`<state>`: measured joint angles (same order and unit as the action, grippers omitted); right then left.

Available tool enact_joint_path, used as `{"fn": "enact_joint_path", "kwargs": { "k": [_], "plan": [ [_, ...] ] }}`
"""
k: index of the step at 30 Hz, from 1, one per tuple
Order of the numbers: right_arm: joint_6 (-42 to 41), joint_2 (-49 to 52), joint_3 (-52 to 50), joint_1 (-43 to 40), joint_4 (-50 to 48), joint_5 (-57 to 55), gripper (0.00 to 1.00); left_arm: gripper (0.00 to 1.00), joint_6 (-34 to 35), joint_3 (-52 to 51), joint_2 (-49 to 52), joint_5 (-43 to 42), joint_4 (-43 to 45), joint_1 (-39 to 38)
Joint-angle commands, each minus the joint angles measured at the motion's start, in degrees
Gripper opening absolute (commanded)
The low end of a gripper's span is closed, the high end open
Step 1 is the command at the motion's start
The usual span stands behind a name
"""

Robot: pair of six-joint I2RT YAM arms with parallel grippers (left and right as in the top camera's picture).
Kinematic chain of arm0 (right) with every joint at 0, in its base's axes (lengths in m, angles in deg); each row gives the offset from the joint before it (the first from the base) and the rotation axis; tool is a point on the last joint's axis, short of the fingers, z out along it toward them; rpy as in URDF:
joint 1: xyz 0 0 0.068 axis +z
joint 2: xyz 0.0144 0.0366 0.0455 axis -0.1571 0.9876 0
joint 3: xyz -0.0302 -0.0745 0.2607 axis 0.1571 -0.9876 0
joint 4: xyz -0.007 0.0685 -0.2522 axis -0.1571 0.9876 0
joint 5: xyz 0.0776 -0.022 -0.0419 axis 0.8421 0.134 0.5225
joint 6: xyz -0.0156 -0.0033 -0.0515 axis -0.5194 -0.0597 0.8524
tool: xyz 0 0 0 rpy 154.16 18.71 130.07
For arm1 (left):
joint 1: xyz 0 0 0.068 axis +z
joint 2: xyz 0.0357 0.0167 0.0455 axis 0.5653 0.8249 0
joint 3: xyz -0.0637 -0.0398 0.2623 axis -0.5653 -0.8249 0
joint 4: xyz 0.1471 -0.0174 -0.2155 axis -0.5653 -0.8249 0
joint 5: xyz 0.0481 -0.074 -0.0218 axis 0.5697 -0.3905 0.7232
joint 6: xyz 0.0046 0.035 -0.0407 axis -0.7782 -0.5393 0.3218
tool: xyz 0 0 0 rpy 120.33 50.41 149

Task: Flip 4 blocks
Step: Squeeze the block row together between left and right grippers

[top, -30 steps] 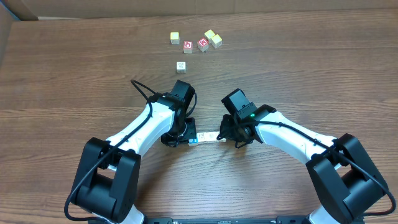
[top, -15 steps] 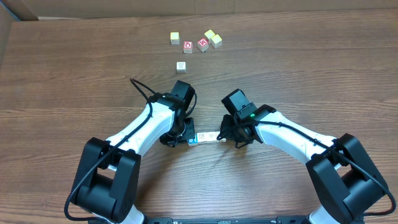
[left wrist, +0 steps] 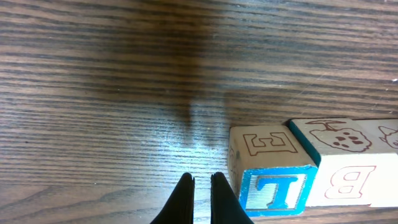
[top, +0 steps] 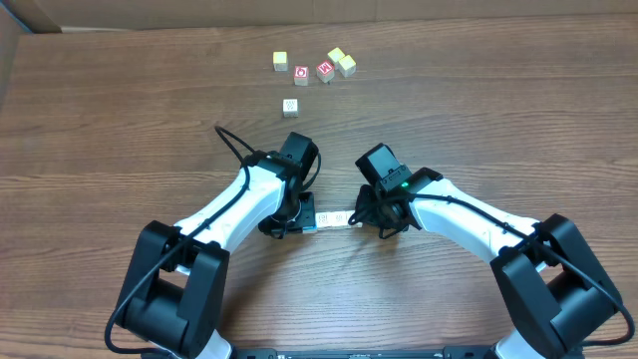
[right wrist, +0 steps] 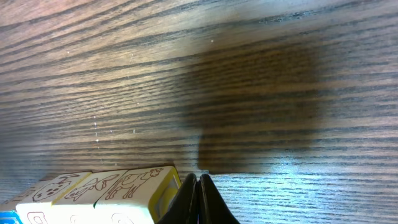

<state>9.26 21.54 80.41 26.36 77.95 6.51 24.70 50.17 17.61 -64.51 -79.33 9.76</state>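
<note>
Toward the table's [top: 478, 120] near edge, the blocks [top: 334, 218] sit in a row. The left gripper [left wrist: 200, 182] and right gripper [right wrist: 198, 184] flank them, pinched shut and empty. I cannot tell which blocks are flipped.

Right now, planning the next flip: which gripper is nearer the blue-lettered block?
Left. The left gripper is just beside the blue-lettered block; the right gripper is at the row's opposite end, beside the yellow-edged block.

The blocks [top: 332, 219] lie in one row on the table [top: 498, 110], touching end to end, between the left gripper [top: 303, 222] and the right gripper [top: 359, 217]. Behind the row stands a lone cube [top: 289, 106]. Farther back sits a cluster of five cubes [top: 325, 71].
</note>
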Motion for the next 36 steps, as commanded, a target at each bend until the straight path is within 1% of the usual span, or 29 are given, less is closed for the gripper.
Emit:
{"fn": "enact_joint_path", "kwargs": {
  "k": [1,3,6,8,19,36],
  "plan": [
    [0.0,0.1,-0.2,0.3,0.2,0.5,0.04,0.04,-1.1,-0.4,0.8,1.1,-0.1,-0.3],
    [0.1,0.0,-0.2,0.3,0.4,0.5,0.04,0.04,-1.1,-0.4,0.8,1.4,-0.1,-0.3],
    [0.3,-0.6,1.5,0.3,3.6,0.4,0.04,0.04,-1.1,-0.5,0.8,1.4,-0.1,-0.3],
    [1.8,-1.3,2.7,0.3,4.8,0.4,0.04,0.04,-1.1,-0.5,0.8,1.4,-0.1,-0.3],
    [1.9,-1.4,2.7,0.3,4.3,-0.6,0.04,0.04,-1.1,-0.8,0.8,2.7,0.2,-0.3],
    [1.9,-1.4,2.7,0.3,3.5,0.3,0.04,0.04,-0.8,-1.0,0.8,2.4,1.9,-0.3]
  ]
}}
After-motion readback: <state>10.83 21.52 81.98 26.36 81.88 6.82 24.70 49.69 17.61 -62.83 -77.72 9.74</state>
